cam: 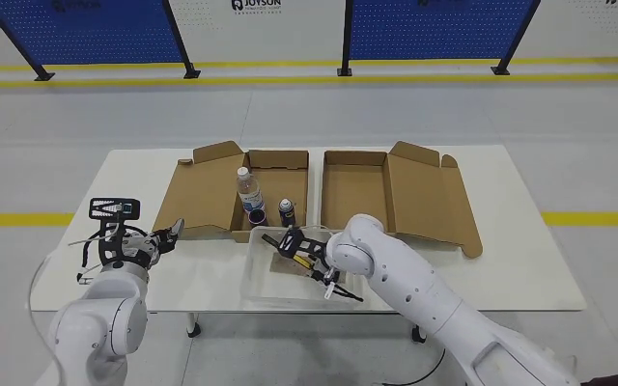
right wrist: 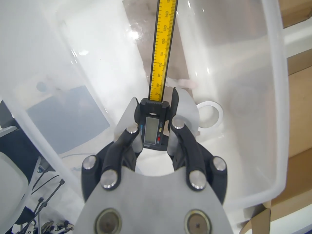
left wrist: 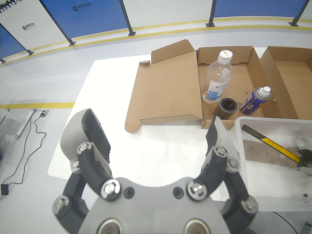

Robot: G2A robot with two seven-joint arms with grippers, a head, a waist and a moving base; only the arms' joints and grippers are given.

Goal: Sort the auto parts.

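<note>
Right gripper (right wrist: 153, 109) clamped on caliper (right wrist: 163, 37) in bin (right wrist: 275, 74) | left gripper (left wrist: 151, 120) apart | box (left wrist: 253, 58): bottle (left wrist: 217, 81), spray can (left wrist: 254, 99), cylinder (left wrist: 226, 108)

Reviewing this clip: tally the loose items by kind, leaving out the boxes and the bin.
Clear plastic bottle with white cap: 1
Purple spray can with white cap: 1
Black cylindrical sleeve: 1
Yellow-and-black digital caliper: 1
White flat ring: 1
Total: 5

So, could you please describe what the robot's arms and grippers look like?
The left arm and right arm have white rounded shells. The left gripper and right gripper share grey plates, black linkages with silver screws, and pale fingers with black ribbed pads.
</note>
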